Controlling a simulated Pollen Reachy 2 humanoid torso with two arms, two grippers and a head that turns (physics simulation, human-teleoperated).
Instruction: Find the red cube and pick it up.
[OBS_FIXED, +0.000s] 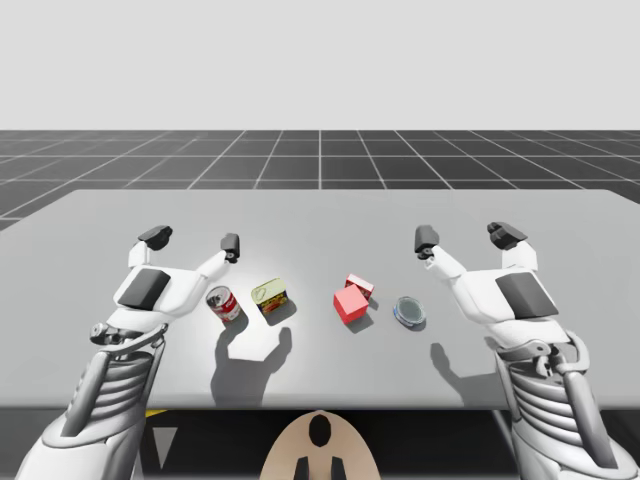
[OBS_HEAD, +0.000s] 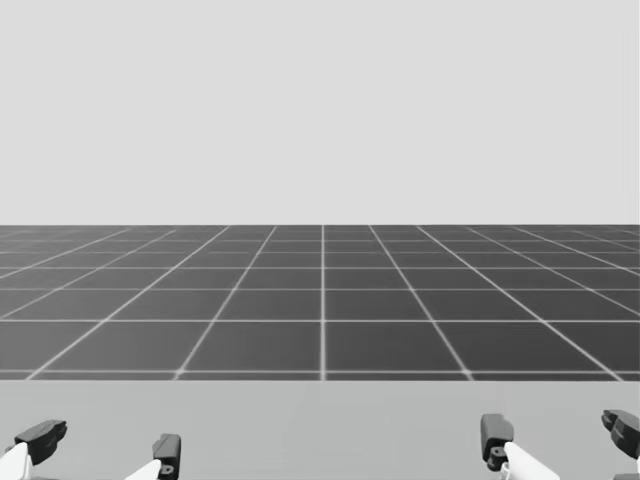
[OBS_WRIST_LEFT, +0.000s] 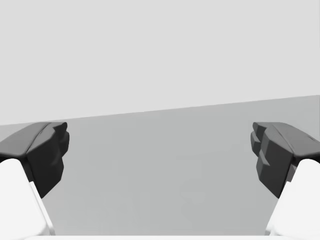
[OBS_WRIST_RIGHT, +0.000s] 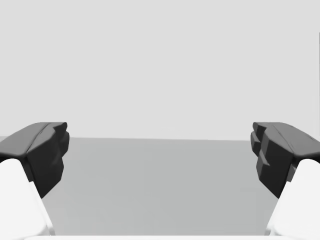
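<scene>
The red cube (OBS_FIXED: 349, 304) lies on the table (OBS_FIXED: 320, 215), and no finger touches it. A small red box (OBS_FIXED: 360, 285) sits just behind the cube, so close that one cannot tell if the two touch. A flat round tin (OBS_FIXED: 409, 311) is near the cube on its right. On its left lie a yellow-green can (OBS_FIXED: 269, 295) and, further from the cube, a red can (OBS_FIXED: 224, 303).

The left gripper (OBS_FIXED: 193, 240) hangs well apart from the cube, out past the red can. Its fingers are spread wide and hold nothing. The right gripper (OBS_FIXED: 467, 236) hangs beyond the tin, somewhat nearer to the cube, and is equally wide and empty.

The task seems to be at its very start. The head looks level, over the table to the grid floor, so the search is not yet done. Finding the cube, reaching it, closing on it and lifting it are all left.
</scene>
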